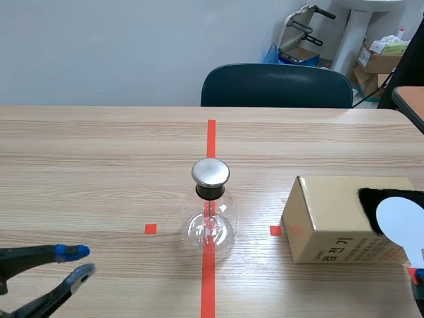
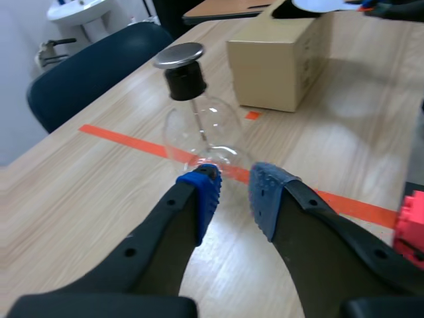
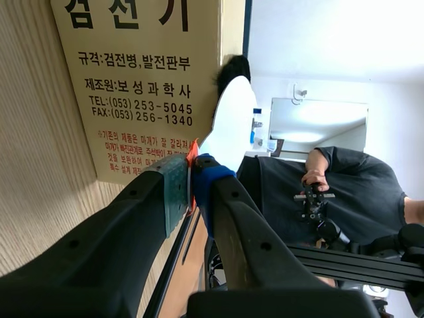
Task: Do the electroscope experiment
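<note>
scene view: electroscope (image 1: 211,207) apart from box (image 1: 331,222)

A clear, round glass flask (image 1: 211,225) with a black neck and flat metal cap stands upright on the orange tape line, mid-table. Near it, a white round paddle (image 1: 401,222) is held by the right gripper in front of black fur (image 1: 376,199) atop a cardboard box (image 1: 324,225).

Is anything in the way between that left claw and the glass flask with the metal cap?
Nothing visible. The left gripper is nearly closed with the flask straight ahead of it, and only bare table lies between them. The cardboard box stands beyond the flask, off that line.
</note>
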Controlling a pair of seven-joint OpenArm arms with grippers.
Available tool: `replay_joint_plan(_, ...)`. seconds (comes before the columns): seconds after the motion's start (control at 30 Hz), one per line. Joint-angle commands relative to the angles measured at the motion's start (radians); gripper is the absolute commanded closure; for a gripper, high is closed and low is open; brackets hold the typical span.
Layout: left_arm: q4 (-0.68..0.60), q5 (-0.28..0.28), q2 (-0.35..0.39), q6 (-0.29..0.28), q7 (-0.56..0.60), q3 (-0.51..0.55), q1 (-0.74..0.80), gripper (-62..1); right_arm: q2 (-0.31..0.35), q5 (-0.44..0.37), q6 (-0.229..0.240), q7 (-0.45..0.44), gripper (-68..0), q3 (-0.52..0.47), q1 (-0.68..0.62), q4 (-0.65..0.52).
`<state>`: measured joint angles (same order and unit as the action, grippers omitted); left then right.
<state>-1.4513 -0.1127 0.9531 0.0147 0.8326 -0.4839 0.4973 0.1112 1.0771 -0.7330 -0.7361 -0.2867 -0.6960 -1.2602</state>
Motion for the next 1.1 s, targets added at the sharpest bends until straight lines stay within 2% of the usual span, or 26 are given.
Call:
replay_joint_plan(0.0,-0.024,-0.003,-0.012,-0.005,-0.004,0.000,-0.019,-11.0,0.011,-0.003,-0.050,0.000,-1.9,-0.003,-0.005,-0.005)
replay_joint_plan(0.23,-0.014,-0.003,-0.069,-0.010,-0.125,0.000,-0.101,-5.8,0.013,-0.003,-0.050,0.000,-1.9,-0.003,-0.005,-0.005)
replay_joint_plan(0.53,0.062,-0.003,-0.148,-0.029,-0.204,-0.008,-0.192,-5.5,0.014,-0.008,-0.050,0.000,-1.9,-0.013,-0.005,-0.011)
replay_joint_plan(0.8,0.182,-0.002,-0.213,-0.037,-0.209,-0.030,-0.272,-5.5,0.051,-0.117,-0.050,-0.004,-1.8,-0.028,-0.026,-0.157)
replay_joint_plan(0.93,0.234,-0.001,-0.249,-0.051,-0.228,-0.034,-0.312,-5.5,0.072,-0.169,0.014,0.028,-1.7,-0.027,-0.048,-0.288)
replay_joint_plan(1.07,0.287,0.005,-0.286,-0.063,-0.236,-0.034,-0.349,-5.5,0.090,-0.188,0.090,0.102,-1.7,-0.019,-0.053,-0.412)
